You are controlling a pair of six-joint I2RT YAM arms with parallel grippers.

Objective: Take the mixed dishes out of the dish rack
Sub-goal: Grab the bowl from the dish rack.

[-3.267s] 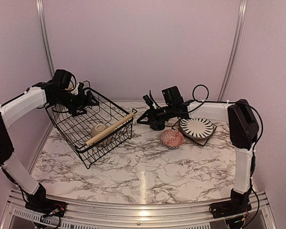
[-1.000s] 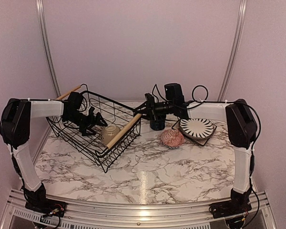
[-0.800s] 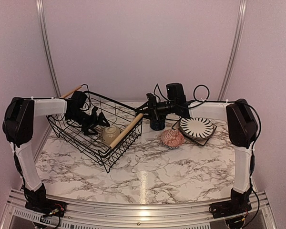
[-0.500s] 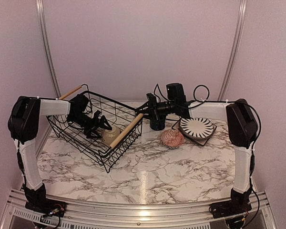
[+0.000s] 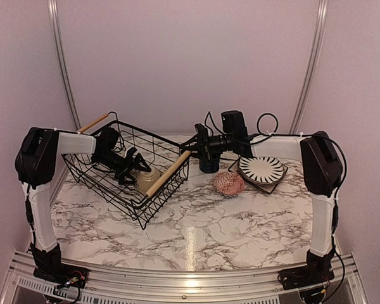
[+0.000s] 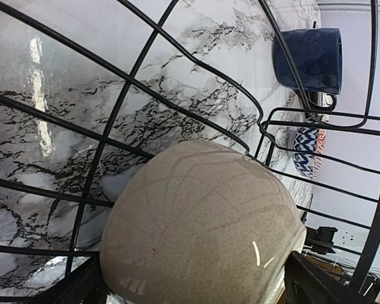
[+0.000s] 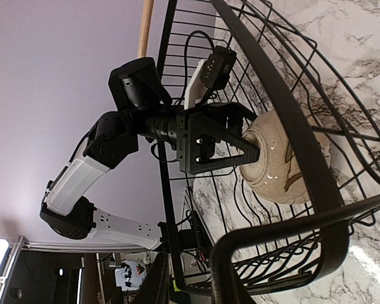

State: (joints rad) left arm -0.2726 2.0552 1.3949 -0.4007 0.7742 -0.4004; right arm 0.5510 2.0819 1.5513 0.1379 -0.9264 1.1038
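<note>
The dish rack (image 5: pixel 114 185), a black wire basket with wooden handles (image 5: pixel 168 172), stands tipped at the table's left. My right gripper (image 5: pixel 191 145) is shut on its rim wire beside the near handle's far end; in the right wrist view the rim (image 7: pixel 291 114) runs down into my right gripper (image 7: pixel 190 285). A cream bowl (image 5: pixel 148 180) lies inside the rack. My left gripper (image 5: pixel 139 166) is open inside the rack. The cream bowl (image 6: pixel 202 221) sits between its spread fingers (image 6: pixel 313 282). The right wrist view shows both left fingers (image 7: pixel 231 161) at the cream bowl (image 7: pixel 285 158).
Right of the rack on the marble table (image 5: pixel 196 234) stand a navy mug (image 5: pixel 209 166), a pink patterned bowl (image 5: pixel 228 183) and a striped plate (image 5: pixel 261 169) on a dark square plate (image 5: pixel 267 187). The navy mug (image 6: pixel 307 60) shows through the wires. Walls close in behind and to the left.
My left gripper has pushed rightward inside the rack until its open fingers reach the cream bowl. The right gripper keeps its hold on the rim, and the rack stays tipped.
</note>
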